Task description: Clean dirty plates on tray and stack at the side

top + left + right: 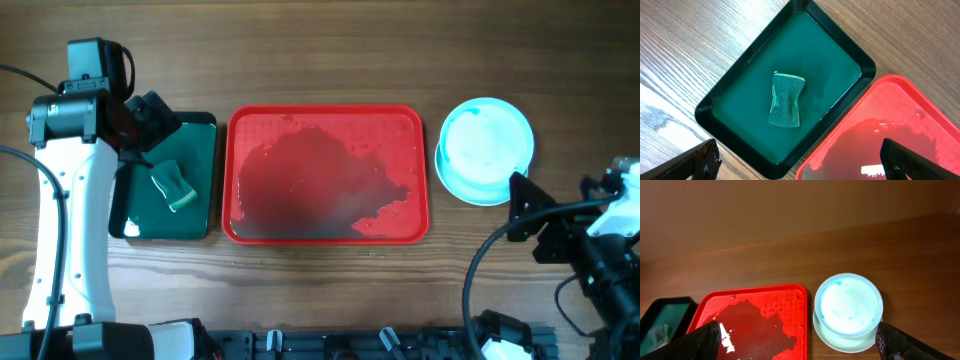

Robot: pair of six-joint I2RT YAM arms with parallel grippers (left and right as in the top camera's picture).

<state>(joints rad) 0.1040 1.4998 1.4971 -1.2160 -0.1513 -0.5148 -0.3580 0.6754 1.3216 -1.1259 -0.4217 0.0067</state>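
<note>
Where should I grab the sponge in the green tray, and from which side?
Across its narrow waist, straight down from above. The sponge lies flat in the middle of the green tray, clear of the rim, and its long sides curve inward there, so a grip should seat well. The open left pincer is nearest.

Pale aqua plates [486, 150] sit stacked, slightly offset, at 3 o'clock of the red tray [395, 140], which lies flat, wet inside.
</note>
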